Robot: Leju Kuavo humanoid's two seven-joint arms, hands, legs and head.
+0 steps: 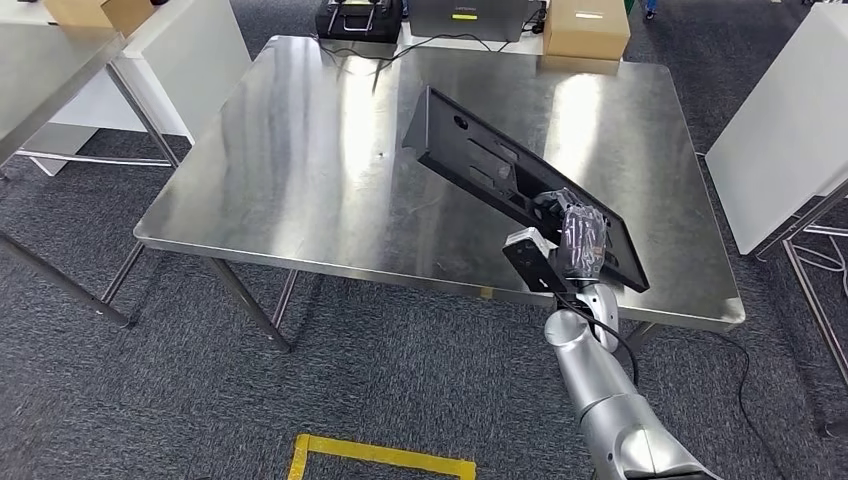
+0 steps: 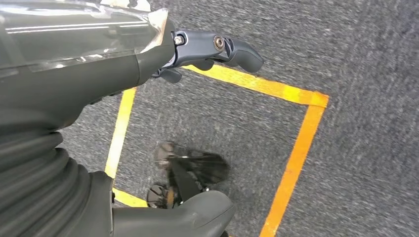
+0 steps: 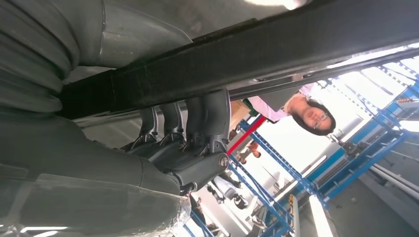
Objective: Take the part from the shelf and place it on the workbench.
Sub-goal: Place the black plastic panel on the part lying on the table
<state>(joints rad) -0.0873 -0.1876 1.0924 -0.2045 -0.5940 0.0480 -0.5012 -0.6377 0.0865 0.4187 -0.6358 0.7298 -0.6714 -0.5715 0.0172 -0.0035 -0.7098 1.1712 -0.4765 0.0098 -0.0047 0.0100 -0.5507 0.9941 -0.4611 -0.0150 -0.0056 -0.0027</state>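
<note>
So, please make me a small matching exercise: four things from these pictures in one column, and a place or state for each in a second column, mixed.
Things:
1. flat black plastic part
2. brown cardboard box
3. yellow tape square
4. left hand

Places or states:
A. marked on the grey carpet
B. hanging above the floor, holding nothing
C. at the far edge of the shiny steel workbench
D. held tilted over the workbench by the right hand

Pairs: 1-D, 2-C, 3-A, 4-B

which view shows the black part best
The head view: the whole black part shows tilted above the steel workbench, gripped by the right robot hand. The right wrist view shows just its edge up close; the left wrist view looks at floor.
</note>
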